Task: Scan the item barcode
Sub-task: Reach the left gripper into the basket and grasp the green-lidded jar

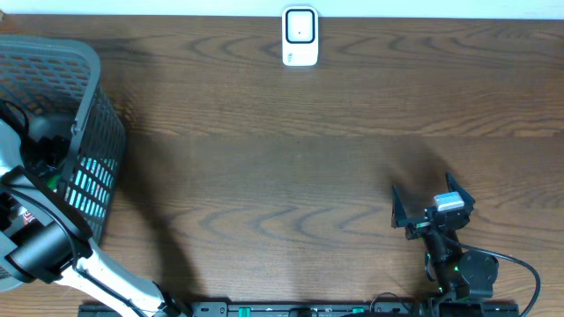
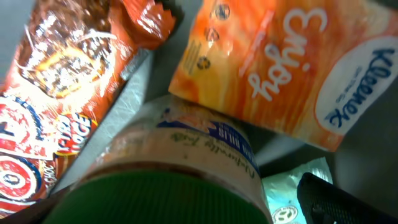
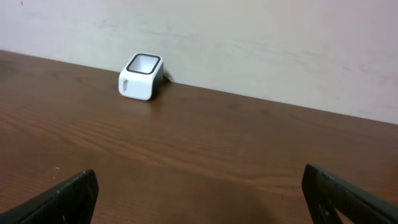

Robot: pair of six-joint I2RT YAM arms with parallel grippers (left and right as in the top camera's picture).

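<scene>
The table (image 1: 291, 176) is wide. The basket (image 1: 92, 114) stands at its left end, and all the items lie inside it. My left arm (image 1: 48, 242) reaches into this basket, so it is the arm near the goods. My right arm waits well apart, at the near right side.

The scanner (image 1: 300, 37) sits at the far edge, about the middle, away from both hands. An item picked from the basket must therefore travel to the right and away from me to reach it.

Inside the basket, the biggest thing under my left gripper (image 1: 48, 154) is the jar (image 2: 180, 149) with the green lid (image 2: 155, 199). The lid is turned toward my wrist, so I judge that the jar's long axis runs nearly along my line of approach. I cannot tell if it stands upright or leans. Behind it lies the orange tissue pack (image 2: 280, 68), to the left the brown snack bag (image 2: 56, 87), and at the right a small pale packet (image 2: 292, 196).

My left jaws are spread fully. One finger (image 2: 342, 199) shows beside the jar, and I see no contact and nothing held.

My right gripper (image 1: 430, 202) is also spread wide and empty, over bare wood.

I see no barcode on any item.
</scene>
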